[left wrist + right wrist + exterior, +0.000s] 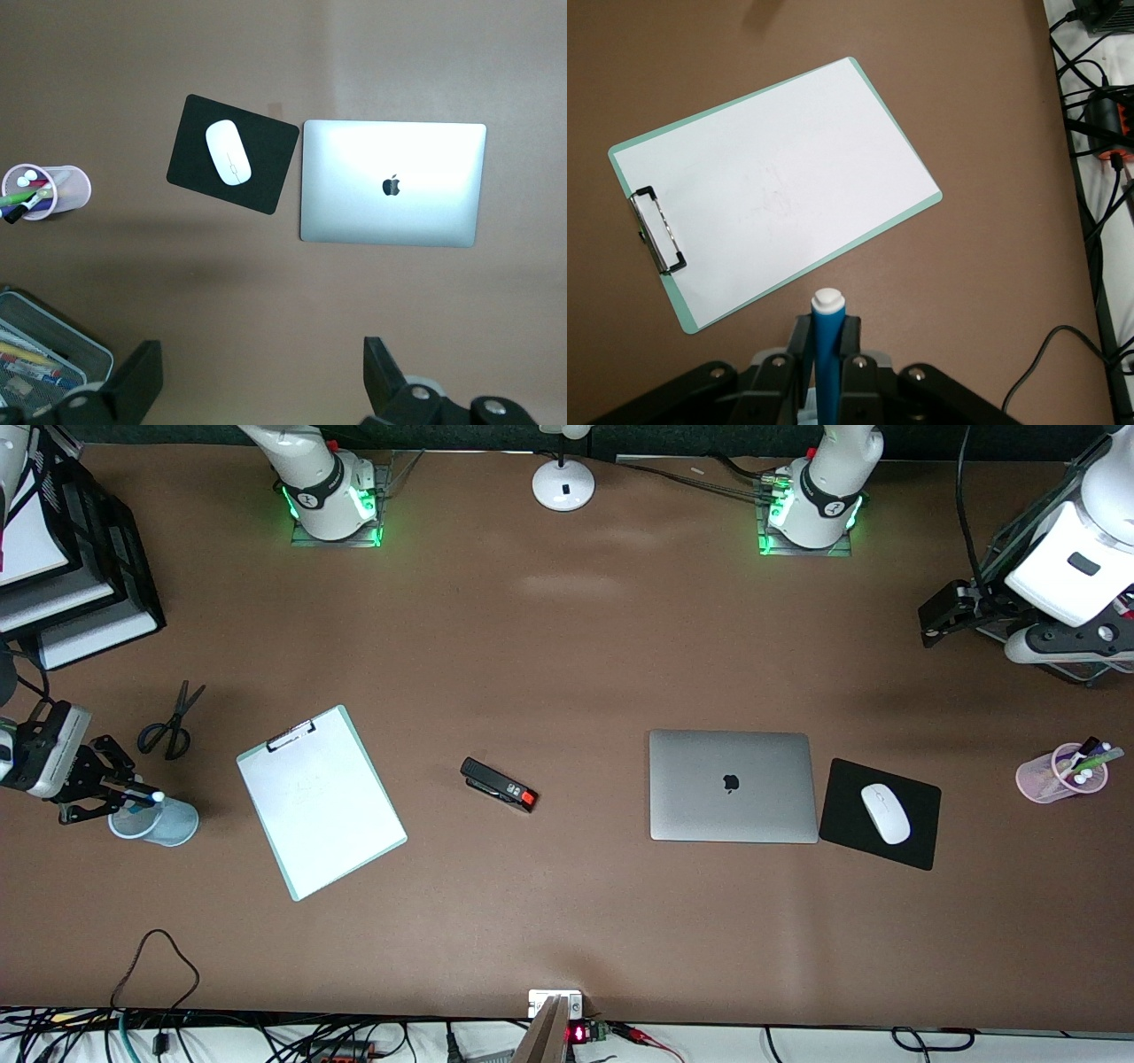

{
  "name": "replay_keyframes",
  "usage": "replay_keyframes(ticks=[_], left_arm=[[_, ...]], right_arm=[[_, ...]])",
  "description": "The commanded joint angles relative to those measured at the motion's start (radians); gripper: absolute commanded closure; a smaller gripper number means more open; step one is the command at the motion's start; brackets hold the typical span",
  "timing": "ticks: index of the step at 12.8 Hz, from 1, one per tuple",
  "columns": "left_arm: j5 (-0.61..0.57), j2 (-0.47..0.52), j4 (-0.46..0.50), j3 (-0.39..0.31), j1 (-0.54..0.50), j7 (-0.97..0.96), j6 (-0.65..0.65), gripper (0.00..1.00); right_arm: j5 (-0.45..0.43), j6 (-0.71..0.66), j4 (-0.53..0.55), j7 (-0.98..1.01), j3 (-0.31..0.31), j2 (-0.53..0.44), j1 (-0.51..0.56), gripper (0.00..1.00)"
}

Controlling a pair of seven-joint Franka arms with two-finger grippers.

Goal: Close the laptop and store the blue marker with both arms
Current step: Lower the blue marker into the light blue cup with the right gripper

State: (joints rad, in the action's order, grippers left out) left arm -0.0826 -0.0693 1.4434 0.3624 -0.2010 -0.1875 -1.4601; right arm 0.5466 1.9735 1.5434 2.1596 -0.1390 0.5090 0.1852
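The laptop [731, 786] lies closed on the table, silver lid up with the dark apple logo, toward the left arm's end; it also shows in the left wrist view [392, 182]. My right gripper [97, 784] is shut on the blue marker [142, 798] and holds it over a light-blue cup [164, 824] at the right arm's end. In the right wrist view the marker [828, 354] stands between the fingers of the right gripper [827, 345], white tip up. My left gripper [943, 615] is open and empty, high over the table's left arm's end [261, 381].
A clipboard [321, 802] lies beside the cup, with scissors [173, 722] farther back. A black stapler [499, 786] lies mid-table. A white mouse [885, 813] sits on a black mouse pad [921, 841] beside the laptop. A pink pen cup [1059, 772] and a mesh tray [44, 354] are at the left arm's end.
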Motion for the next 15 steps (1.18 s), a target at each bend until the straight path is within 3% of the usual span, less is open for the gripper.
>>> replay_keyframes(ticks=[1, 3, 6, 15], left_arm=[[0.018, 0.051, 0.049, -0.035, 0.026, 0.025, -0.017, 0.00], [0.018, 0.086, 0.092, -0.112, 0.100, 0.026, -0.026, 0.00], [0.079, 0.124, 0.129, -0.189, 0.129, 0.111, -0.037, 0.00], [0.092, 0.119, 0.126, -0.197, 0.121, 0.112, -0.035, 0.00]], right_arm=[[0.026, -0.024, 0.003, 0.057, 0.021, 0.003, 0.026, 0.99], [0.065, -0.025, 0.001, 0.124, 0.021, 0.011, 0.036, 0.99], [0.067, -0.045, -0.006, 0.140, 0.021, 0.026, 0.059, 0.99], [0.092, -0.056, -0.006, 0.206, 0.021, 0.066, 0.105, 0.99]])
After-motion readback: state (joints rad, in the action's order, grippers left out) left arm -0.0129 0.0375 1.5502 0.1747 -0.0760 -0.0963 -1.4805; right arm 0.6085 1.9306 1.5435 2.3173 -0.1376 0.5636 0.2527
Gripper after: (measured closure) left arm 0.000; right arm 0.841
